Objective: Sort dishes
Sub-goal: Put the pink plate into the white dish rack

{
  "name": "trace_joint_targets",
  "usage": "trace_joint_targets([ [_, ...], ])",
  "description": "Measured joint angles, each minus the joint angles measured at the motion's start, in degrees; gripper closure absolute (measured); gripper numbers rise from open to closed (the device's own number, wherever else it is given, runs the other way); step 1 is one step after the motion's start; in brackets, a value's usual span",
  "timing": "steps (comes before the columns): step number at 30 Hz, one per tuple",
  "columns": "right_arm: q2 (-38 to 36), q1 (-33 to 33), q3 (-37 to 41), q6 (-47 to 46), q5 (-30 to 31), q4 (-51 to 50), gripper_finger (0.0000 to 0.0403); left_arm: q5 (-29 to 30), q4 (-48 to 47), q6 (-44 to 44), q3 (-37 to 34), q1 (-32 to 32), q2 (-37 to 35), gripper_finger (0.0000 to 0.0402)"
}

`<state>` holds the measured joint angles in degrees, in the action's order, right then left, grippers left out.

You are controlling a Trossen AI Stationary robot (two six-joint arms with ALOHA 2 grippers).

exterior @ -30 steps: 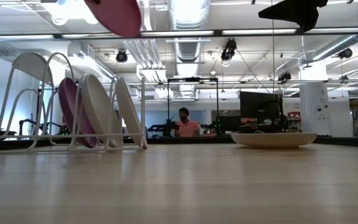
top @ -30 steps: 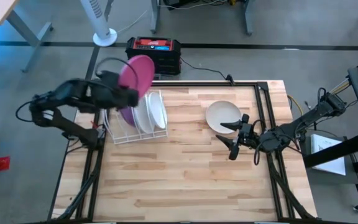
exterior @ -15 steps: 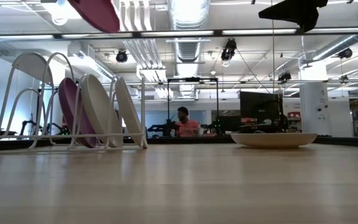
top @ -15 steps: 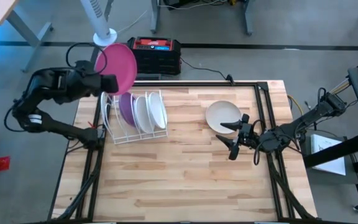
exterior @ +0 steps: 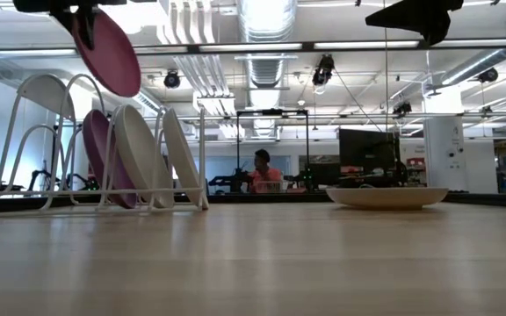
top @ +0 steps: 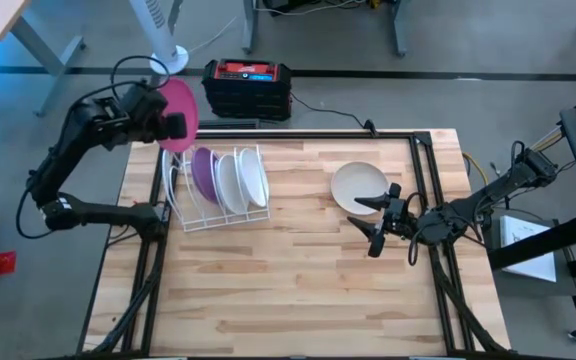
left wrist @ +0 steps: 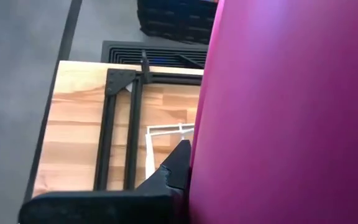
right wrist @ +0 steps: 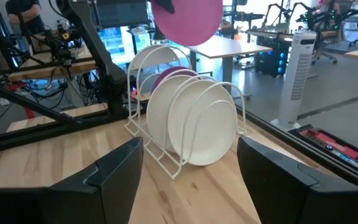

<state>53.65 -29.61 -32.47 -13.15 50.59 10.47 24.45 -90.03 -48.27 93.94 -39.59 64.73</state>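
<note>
left end effector (top: 171, 125) clamped on a magenta plate (top: 179, 101), raised over the surface's (top: 298, 280) far left corner; right end effector (top: 376, 222) fingers apart, empty, beside a cream bowl (top: 356, 185).

The wooden table (top: 298, 280) bears a white wire rack (top: 220, 212) (plates upright inside) and a cream bowl (top: 356, 184).
</note>
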Motion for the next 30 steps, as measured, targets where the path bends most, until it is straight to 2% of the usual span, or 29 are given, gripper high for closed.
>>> trace_joint_targets([
  [5, 0.00, 0.01, 0.00, 0.15, 0.00, -0.01, 0.0148, 2.27, 0.12, 2.67, 0.10, -0.26, 0.30, 0.0377],
  [12, 0.00, 0.02, 0.00, 0.13, 0.00, -0.51, 0.0146, 2.32, 0.08, 4.14, -0.20, -0.95, 0.69, 0.0377],
  [18, 0.00, 0.00, 0.00, 0.10, 0.00, -0.49, 0.0155, 4.28, 0.31, 4.99, -4.73, -1.10, 0.99, 0.0377],
  [23, 0.00, 0.01, 0.00, -0.31, -0.01, -0.82, 0.0157, 3.98, -0.27, 5.22, -7.74, -1.08, 0.51, 0.0377],
  [30, 0.00, 0.48, 0.00, -0.33, 0.00, -0.80, 0.0152, 1.62, -0.14, 4.29, -7.79, -1.06, 0.22, 0.0377],
])
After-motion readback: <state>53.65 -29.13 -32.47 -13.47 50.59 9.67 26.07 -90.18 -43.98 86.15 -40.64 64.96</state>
